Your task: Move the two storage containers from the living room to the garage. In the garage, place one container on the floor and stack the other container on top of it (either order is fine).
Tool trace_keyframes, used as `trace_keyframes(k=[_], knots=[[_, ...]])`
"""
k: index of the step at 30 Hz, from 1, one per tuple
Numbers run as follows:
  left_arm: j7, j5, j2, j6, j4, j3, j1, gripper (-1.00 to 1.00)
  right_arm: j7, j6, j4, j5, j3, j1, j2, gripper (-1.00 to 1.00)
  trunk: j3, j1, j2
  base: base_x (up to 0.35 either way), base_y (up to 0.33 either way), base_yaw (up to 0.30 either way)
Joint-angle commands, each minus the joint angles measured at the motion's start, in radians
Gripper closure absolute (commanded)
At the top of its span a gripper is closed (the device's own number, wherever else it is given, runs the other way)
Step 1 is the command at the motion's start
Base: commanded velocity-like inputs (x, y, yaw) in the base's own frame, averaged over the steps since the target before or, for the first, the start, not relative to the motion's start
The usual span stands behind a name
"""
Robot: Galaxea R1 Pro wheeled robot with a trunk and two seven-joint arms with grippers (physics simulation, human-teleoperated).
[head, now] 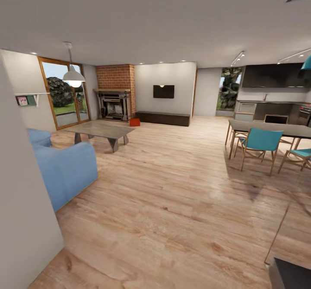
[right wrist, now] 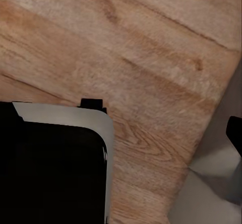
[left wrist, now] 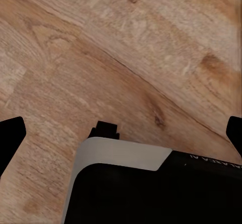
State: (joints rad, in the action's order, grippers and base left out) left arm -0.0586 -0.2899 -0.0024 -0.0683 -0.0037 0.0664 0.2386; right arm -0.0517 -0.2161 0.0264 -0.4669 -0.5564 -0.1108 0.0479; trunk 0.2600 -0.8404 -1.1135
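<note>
A small orange-red container [head: 134, 122] sat on the plank floor [head: 172, 194] at the far end of the living room, just in front of the brick fireplace [head: 114, 103] and beside the end of the long dark bench [head: 163, 118] — too distant to make out its walls or whether it was one tray or two. A black screen [head: 163, 91] hung on the white wall above the bench.

The left claw [left wrist: 121, 133] hung over light wood planks with dark knots, its black fingertips [left wrist: 11, 133] at opposite edges of the wrist view — spread wide, holding nothing. Below it lay the robot's black base with a pale grey rim [left wrist: 121, 153], bearing faint lettering too small to read.

Of the right claw, one dark fingertip [right wrist: 235, 133] showed; I could not tell its spread.

Nearer stood a blue sofa [head: 65, 168], a grey coffee table [head: 106, 131] and teal chairs [head: 259, 144].
</note>
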Motion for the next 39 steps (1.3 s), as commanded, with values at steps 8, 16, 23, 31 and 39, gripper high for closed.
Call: trace_keyframes(k=[8, 16, 23, 31, 39], knots=[[-0.003, -0.008, -0.002, -0.003, 0.001, 0.007, 0.001, -1.00, 0.000, -0.005, 0.003, -0.007, -0.009, -0.001, -0.001, -1.00, 0.001, -0.001, -0.001, 0.322, 0.000, 0.000], [-0.003, -0.008, -0.002, -0.002, 0.001, 0.007, 0.001, -1.00, 0.000, -0.005, 0.003, -0.014, 0.002, -0.001, -0.003, -1.00, 0.001, -0.001, -0.001, 0.322, 0.000, 0.000], [-0.003, -0.008, -0.002, -0.003, 0.001, 0.007, 0.001, -1.00, 0.001, -0.011, 0.003, -0.008, 0.000, -0.001, -0.001, -1.00, 0.001, -0.001, -0.001, 0.322, 0.000, 0.000], [-0.003, -0.008, -0.002, -0.002, 0.001, 0.007, 0.001, -1.00, 0.000, -0.015, 0.003, -0.004, -0.003, -0.001, -0.001, -1.00, 0.001, -0.001, -0.001, 0.322, 0.000, 0.000], [-0.004, -0.008, -0.002, -0.002, 0.001, 0.007, 0.001, -1.00, 0.000, -0.015, 0.004, -0.008, -0.002, -0.001, 0.001, -1.00, 0.001, -0.001, -0.001, 0.322, 0.000, 0.000]])
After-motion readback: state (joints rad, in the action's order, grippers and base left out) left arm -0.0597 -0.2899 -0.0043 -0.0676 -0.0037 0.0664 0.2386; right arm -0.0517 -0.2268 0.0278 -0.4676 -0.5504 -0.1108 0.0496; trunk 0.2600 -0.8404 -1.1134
